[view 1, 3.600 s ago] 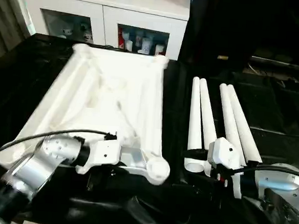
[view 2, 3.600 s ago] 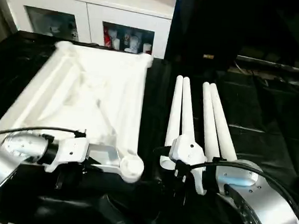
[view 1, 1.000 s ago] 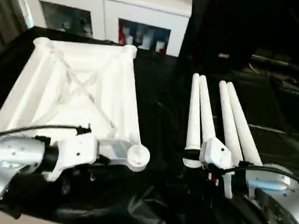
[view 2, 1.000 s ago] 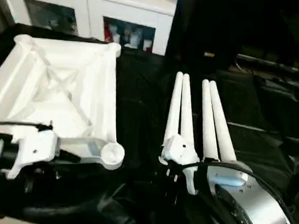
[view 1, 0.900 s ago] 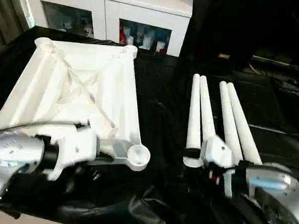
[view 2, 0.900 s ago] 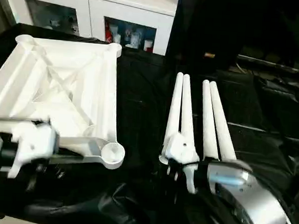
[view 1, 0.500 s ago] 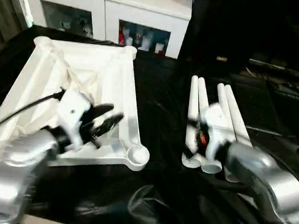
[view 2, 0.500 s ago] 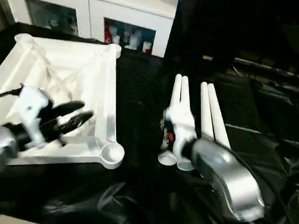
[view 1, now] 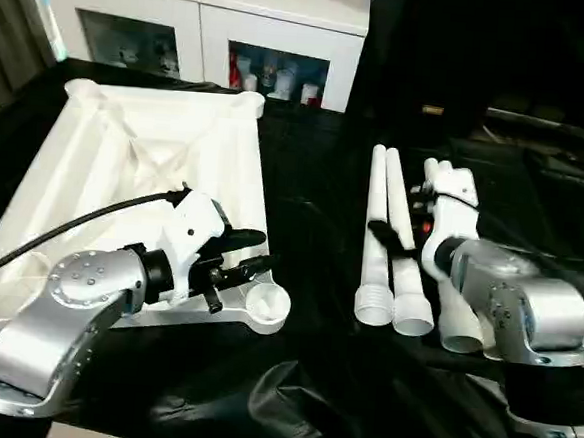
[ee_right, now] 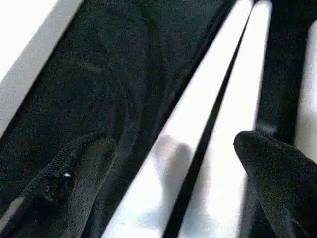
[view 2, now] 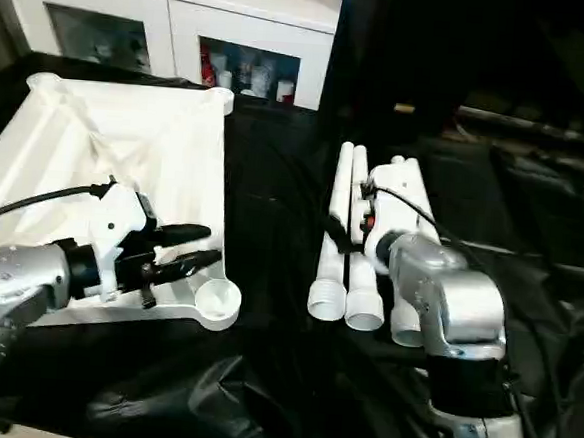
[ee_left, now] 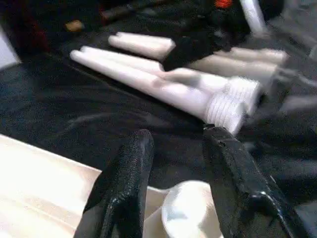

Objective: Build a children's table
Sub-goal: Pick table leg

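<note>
White plastic dominated my screens: the table top (view 1: pixel 145 169) lay ribbed side up on the black cloth (view 1: pixel 311 230), on my left, with its near corner socket (view 1: pixel 266 299) open and empty. The four tapered legs (view 1: pixel 410 257) lay side by side on the cloth to my right, threaded ends toward me, none of them fitted. My left gripper (view 1: pixel 244 253) hung just above the top's near edge beside that socket, fingers parted and holding nothing; its wrist camera looked past the socket (ee_left: pixel 190 215) to the legs (ee_left: pixel 173 84). My right gripper (ee_right: pixel 168 163) sat low over the two legs nearest the top, its fingers (ee_right: pixel 84 168) spread wide to either side of them and closed on neither. I judged this to be the first leg pickup, with assembly itself not begun. Next I would need to centre the right fingers on one leg only, close, lift it free of its neighbour, then swing its threaded end to the near socket while the left gripper steadied the top.
</note>
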`<state>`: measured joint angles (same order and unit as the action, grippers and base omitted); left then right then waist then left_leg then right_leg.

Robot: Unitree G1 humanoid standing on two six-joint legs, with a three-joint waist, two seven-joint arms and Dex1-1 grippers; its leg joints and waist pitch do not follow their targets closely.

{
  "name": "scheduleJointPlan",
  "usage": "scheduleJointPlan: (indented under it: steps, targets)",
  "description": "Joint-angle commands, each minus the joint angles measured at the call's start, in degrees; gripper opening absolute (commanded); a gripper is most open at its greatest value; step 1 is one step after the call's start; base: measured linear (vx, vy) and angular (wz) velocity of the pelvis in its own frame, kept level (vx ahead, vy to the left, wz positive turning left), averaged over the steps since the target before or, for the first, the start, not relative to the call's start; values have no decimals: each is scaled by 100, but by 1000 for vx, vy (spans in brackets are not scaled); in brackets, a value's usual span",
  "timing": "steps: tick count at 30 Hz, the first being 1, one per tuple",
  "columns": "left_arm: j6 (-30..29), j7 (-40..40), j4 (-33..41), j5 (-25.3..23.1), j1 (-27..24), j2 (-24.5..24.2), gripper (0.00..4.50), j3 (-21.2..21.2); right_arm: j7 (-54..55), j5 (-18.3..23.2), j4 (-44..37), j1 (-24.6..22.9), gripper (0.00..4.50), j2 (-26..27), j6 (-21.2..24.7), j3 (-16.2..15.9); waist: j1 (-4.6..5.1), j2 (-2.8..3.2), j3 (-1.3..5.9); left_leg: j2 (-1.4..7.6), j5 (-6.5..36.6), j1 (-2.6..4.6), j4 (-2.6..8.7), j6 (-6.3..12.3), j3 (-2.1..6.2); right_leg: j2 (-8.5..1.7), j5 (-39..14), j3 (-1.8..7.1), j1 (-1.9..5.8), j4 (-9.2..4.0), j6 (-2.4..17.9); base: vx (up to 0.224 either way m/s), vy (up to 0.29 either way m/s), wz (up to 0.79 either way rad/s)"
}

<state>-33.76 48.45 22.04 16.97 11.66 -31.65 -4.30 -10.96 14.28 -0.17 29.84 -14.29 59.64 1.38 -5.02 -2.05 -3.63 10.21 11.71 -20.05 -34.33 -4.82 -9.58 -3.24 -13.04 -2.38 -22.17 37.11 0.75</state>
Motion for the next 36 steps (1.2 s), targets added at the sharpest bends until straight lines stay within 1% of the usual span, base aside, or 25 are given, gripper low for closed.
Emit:
scheduleJointPlan:
  steps: [1, 3, 4, 5, 6, 7, 8, 9, 10, 11, 12, 13, 16, 17, 18, 20, 22, 24, 28, 31, 32, 33, 34, 35, 36]
  targets:
    - [38, 256, 24, 63, 96, -138, 191, -96, 78, -30, 158, 292, 450, 6, 377, 5, -40, 66, 363, 186, 386, 13, 400, -290, 74, -387, -133, 287, 292, -397, 975, 0, 0, 0]
    - [-242, 512, 176, 435, 183, -147, 191, -92, 6, 158, 388, 507, 450, 96, 609, 157, -43, 133, 334, 197, 437, 23, 408, -340, 72, -382, -105, 292, 254, -390, 985, 0, 0, 0]
    - [-265, 548, 190, 482, 191, -147, 191, -89, 1, 179, 425, 533, 450, 110, 629, 176, -37, 129, 350, 191, 504, 38, 410, -384, 73, -383, -107, 282, 253, -378, 1033, 0, 0, 0]
    - [-263, 628, 180, 494, 196, -184, 191, -134, 28, 130, 558, 596, 450, 98, 663, 138, -39, 146, 324, 190, 524, 32, 413, -392, 72, -379, -86, 284, 240, -388, 1044, 0, 0, 0]
    - [-218, 681, 150, 453, 205, -230, 191, -207, 55, 88, 676, 653, 450, 82, 697, 97, -33, 139, 331, 190, 534, 34, 407, -404, 64, -373, 2, 286, 245, -382, 1070, 0, 0, 0]
    - [-91, 711, 96, 352, 220, -262, 191, -322, 10, 103, 794, 705, 450, 90, 712, 87, -60, 69, 341, 196, 429, 26, 413, -347, 64, -385, 31, 289, 272, -370, 1052, 0, 0, 0]
    - [-72, 718, 83, 342, 226, -266, 191, -340, 0, 99, 822, 718, 450, 92, 729, 73, -63, 86, 342, 199, 408, 27, 410, -334, 62, -393, 42, 291, 269, -375, 1044, 0, 0, 0]
    - [8, 757, 3, 316, 264, -275, 191, -405, -33, 51, 994, 798, 450, 122, 826, -17, -63, 43, 339, 199, 338, 13, 411, -306, 56, -397, 64, 293, 284, -369, 1038, 0, 0, 0]
    - [10, 759, -1, 315, 266, -275, 191, -406, -32, 49, 1004, 802, 450, 126, 830, -17, -62, 32, 361, 198, 208, 7, 403, -277, 49, -404, 137, 294, 296, -360, 1034, 0, 0, 0]
    - [34, 770, -35, 308, 280, -276, 191, -419, -24, 34, 1085, 834, 450, 158, 865, -17, -62, 32, 361, 198, 208, 7, 403, -277, 49, -404, 137, 294, 296, -360, 1034, 0, 0, 0]
    - [39, 774, -66, 302, 302, -272, 191, -437, -32, 8, 1177, 873, 450, 165, 891, -49, -54, 15, 360, 194, 196, 1, 403, -273, 46, -406, 71, 290, 297, -369, 1020, 0, 0, 0]
    - [57, 759, -85, 263, 306, -275, 191, -466, -7, -14, 1278, 903, 450, 187, 893, -48, -50, 23, 356, 203, 233, 6, 406, -291, 45, -412, -11, 290, 290, -378, 1001, 0, 0, 0]
    - [32, 699, -66, 250, 322, -251, 191, -527, 46, -77, 1551, 984, 450, 189, 808, -114, -44, 17, 358, 203, 235, 3, 406, -321, 42, -418, -73, 291, 289, -378, 977, 0, 0, 0]
    - [18, 689, -55, 264, 329, -244, 191, -535, 42, -76, 1597, 1002, 450, 191, 793, -117, -44, 17, 358, 203, 235, 3, 406, -321, 42, -418, -73, 291, 289, -378, 977, 0, 0, 0]
    - [35, 705, -30, 289, 319, -256, 191, -544, 3, -68, 1650, 1020, 450, 206, 794, -148, -48, -8, 364, 206, 191, 2, 403, -305, 38, -419, -17, 292, 295, -374, 970, 0, 0, 0]
    - [61, 738, -14, 303, 297, -305, 191, -547, -86, -42, 1777, 1055, 450, 272, 787, -194, -49, 3, 365, 206, 173, -2, 403, -279, 40, -420, -20, 288, 291, -371, 972, 0, 0, 0]
    - [61, 745, -22, 291, 301, -320, 191, -548, -143, -16, 1930, 1108, 450, 323, 786, -184, -42, 7, 365, 207, 205, 4, 407, -301, 42, -415, -45, 282, 284, -371, 967, 0, 0, 0]
    - [52, 740, -20, 280, 303, -319, 191, -559, -164, -35, 2042, 1146, 450, 316, 791, -219, -42, -5, 370, 209, 235, 8, 403, -316, 36, -421, -83, 287, 285, -373, 979, 0, 0, 0]
    - [104, 725, -32, 251, 289, -350, 191, -609, -223, -103, 2311, 1212, 450, 338, 737, -291, -48, -15, 381, 213, 176, 12, 401, -322, 33, -418, 45, 283, 283, -361, 1003, 0, 0, 0]
    - [134, 720, -55, 227, 292, -359, 191, -641, -258, -110, 2404, 1253, 450, 356, 779, -331, -47, -38, 382, 215, 165, 8, 400, -320, 32, -420, 84, 286, 288, -355, 1001, 0, 0, 0]
    - [117, 718, -46, 236, 298, -352, 191, -657, -270, -123, 2466, 1274, 450, 355, 782, -350, -41, -54, 380, 215, 163, 6, 402, -318, 30, -418, 75, 285, 290, -360, 1000, 0, 0, 0]
    - [93, 720, -33, 248, 307, -342, 191, -677, -310, -141, 2603, 1313, 450, 355, 756, -386, -36, -54, 382, 219, 185, 14, 402, -332, 29, -419, 25, 281, 280, -357, 1009, 0, 0, 0]
    - [85, 716, -25, 247, 309, -336, 191, -687, -324, -144, 2640, 1319, 450, 354, 745, -392, -35, -71, 380, 219, 196, 14, 402, -332, 26, -421, 13, 283, 282, -361, 1010, 0, 0, 0]
    - [81, 713, -21, 245, 309, -333, 198, -692, -337, -149, 2665, 1326, 433, 353, 739, -393, -37, -67, 380, 220, 189, 13, 402, -334, 30, -421, 15, 283, 284, -355, 1009, 0, 0, 0]
    - [53, 707, -18, 241, 315, -337, 201, -708, -344, -157, 2724, 1345, 423, 364, 722, -394, -33, -89, 376, 221, 188, 10, 404, -331, 25, -420, 5, 283, 285, -361, 996, 0, 0, 0]
